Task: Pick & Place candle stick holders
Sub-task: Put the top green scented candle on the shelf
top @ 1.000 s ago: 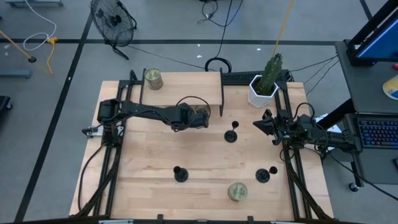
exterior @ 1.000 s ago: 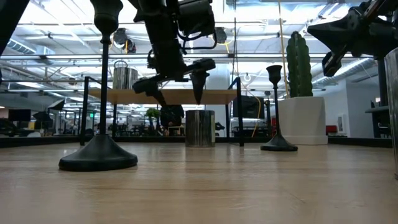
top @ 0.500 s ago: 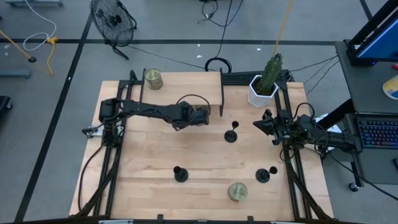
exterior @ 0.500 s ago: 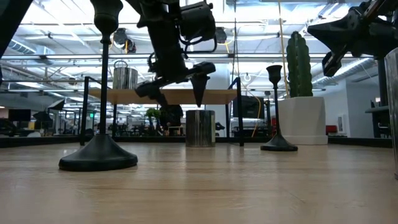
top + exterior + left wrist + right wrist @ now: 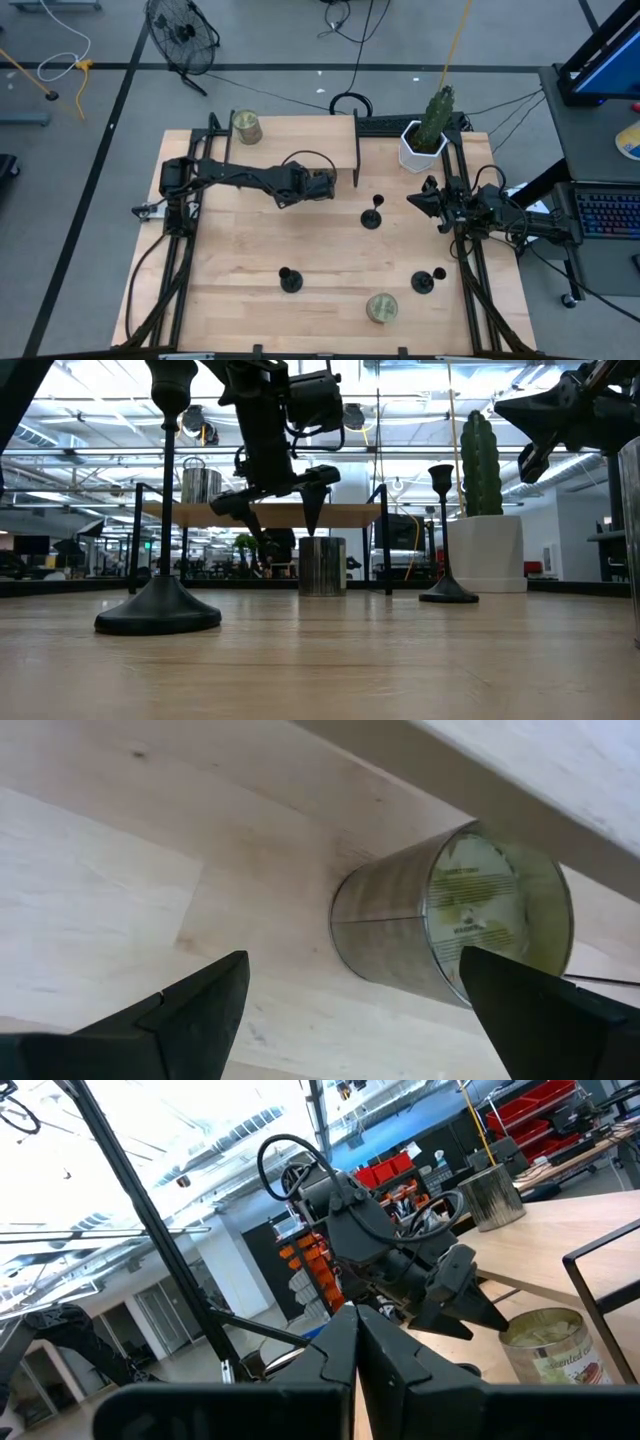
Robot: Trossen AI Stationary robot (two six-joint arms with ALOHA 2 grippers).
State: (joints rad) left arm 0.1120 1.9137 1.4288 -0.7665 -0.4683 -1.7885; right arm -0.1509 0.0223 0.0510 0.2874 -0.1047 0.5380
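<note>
Three black candle stick holders stand on their round bases on the wooden table: one mid-table (image 5: 372, 215), one near the front (image 5: 290, 279), one at the front right (image 5: 430, 281). My left gripper (image 5: 322, 183) hangs open and empty above the table, its fingers pointing toward a greenish-gold tin (image 5: 450, 915) at the shelf's edge, with no contact. In the low view it (image 5: 280, 500) is above the tin (image 5: 322, 565). My right gripper (image 5: 424, 200) is shut and empty, raised at the table's right side, right of the mid-table holder.
A raised wooden shelf (image 5: 300, 140) at the far left carries a second tin (image 5: 246, 127). A third tin (image 5: 382, 308) stands by the front edge. A white pot with a cactus (image 5: 424, 140) stands at the far right.
My left gripper has shifted slightly toward the tin by the shelf, still open. Nothing else has moved.
</note>
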